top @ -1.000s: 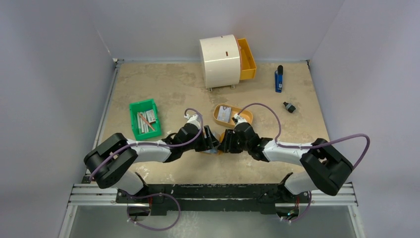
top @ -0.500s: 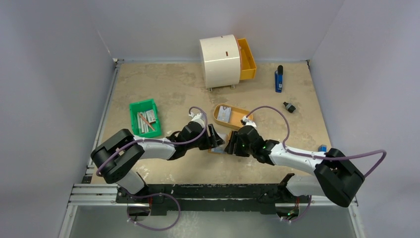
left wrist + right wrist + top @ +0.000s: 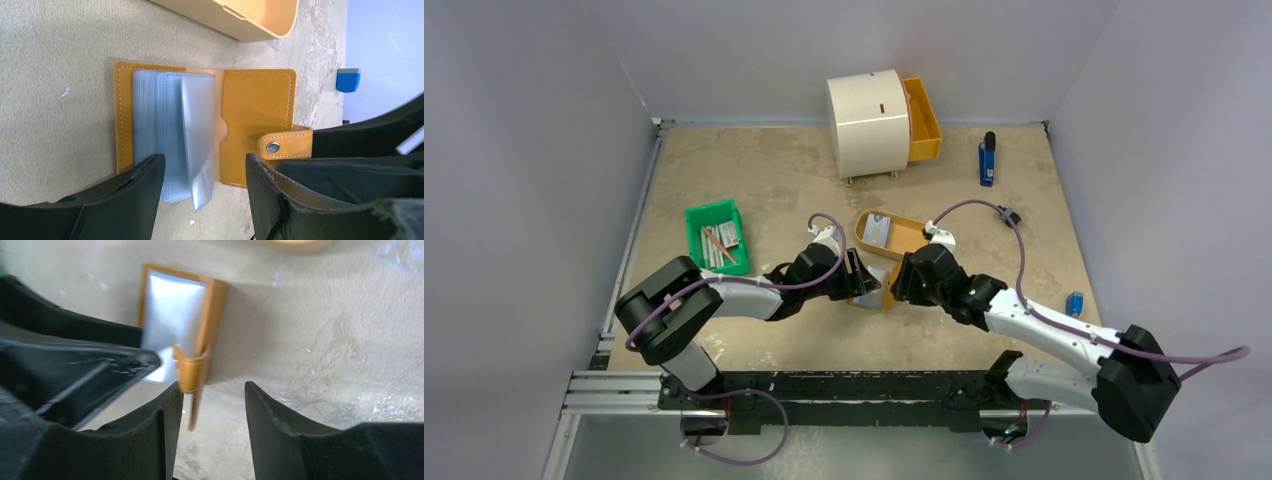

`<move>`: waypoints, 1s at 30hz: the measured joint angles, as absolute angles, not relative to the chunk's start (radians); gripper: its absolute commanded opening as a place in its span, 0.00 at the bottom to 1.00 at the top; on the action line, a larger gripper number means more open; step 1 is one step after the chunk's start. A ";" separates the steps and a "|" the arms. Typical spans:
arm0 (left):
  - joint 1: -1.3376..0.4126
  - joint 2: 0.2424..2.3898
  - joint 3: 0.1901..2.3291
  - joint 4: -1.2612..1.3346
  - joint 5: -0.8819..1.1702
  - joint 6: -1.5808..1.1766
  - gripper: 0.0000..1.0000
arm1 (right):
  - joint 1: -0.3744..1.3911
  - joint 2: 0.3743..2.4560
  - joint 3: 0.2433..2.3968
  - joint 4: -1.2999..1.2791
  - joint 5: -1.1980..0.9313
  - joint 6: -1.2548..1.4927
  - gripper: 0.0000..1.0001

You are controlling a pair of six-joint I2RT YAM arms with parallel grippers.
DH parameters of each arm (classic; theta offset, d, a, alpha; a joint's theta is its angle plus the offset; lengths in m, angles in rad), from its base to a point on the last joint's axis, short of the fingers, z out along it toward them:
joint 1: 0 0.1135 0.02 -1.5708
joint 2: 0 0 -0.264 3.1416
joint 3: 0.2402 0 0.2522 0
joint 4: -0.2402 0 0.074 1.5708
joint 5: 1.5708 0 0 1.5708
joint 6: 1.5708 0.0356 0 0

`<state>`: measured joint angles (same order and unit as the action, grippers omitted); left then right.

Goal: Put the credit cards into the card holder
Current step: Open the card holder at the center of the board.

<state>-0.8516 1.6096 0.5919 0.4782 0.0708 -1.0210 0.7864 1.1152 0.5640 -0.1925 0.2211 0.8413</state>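
Swinging its elbow outward, the right gripper (image 3: 894,288) has drawn nearer the orange tray (image 3: 916,224), where one credit card (image 3: 876,230) lies; the card holder (image 3: 869,298) lies open between both grippers. From the left wrist, the left gripper (image 3: 205,172) stands spread astride the clear sleeves (image 3: 165,120), which look empty. From the right wrist, the jaws are apart and hold nothing, with the strap (image 3: 190,372) just beside one finger. By the look of it, no card is filed yet.

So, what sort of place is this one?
Probably a lab test cell, not a home: plain walls box in a table, both arms are bolted to a metal rail, and unrelated props, a green bin and a card holder, are laid out.
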 measured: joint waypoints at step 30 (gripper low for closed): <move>-0.852 1.617 0.591 0.493 0.071 -1.029 0.60 | 0.785 1.252 0.599 -0.221 0.140 0.798 0.15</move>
<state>-0.8516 1.6169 0.5911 0.4934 0.0711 -1.0294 0.7849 1.2518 0.5987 -0.2207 0.1402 0.7982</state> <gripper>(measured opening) 0.589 0.154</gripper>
